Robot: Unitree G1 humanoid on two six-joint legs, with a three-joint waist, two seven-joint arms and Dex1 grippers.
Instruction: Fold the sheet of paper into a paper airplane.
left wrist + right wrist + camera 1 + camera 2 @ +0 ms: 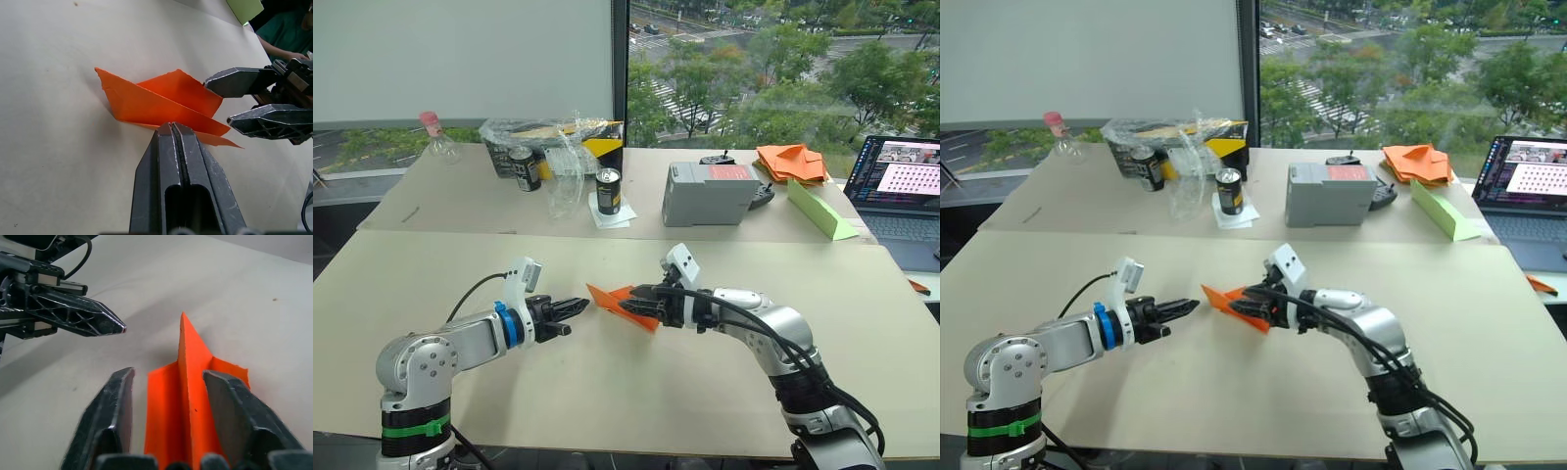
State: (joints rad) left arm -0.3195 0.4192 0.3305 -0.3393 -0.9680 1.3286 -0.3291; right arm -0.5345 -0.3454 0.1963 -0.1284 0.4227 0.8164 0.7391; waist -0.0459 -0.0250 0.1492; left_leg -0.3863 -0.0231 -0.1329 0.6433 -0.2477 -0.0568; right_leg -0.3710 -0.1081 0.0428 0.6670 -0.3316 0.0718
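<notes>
Right pincer (631,302), mid-frame, stands wide around the airplane (619,303) on the counter (431,284). Left pincer (576,306), fingers pressed together, points at its side.

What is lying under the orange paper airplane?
The pale table lies under the airplane; its lower wing rests there. The open right pincer straddles the upright fin. The surface directly beneath the paper is covered.

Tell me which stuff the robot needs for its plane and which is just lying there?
Needed: small bright-orange folded paper airplane, left gripper, right gripper.
Lying about: heap of orange paper pieces, long light-green paper wedge, two dark drink cans, grey box, open laptop.
</notes>
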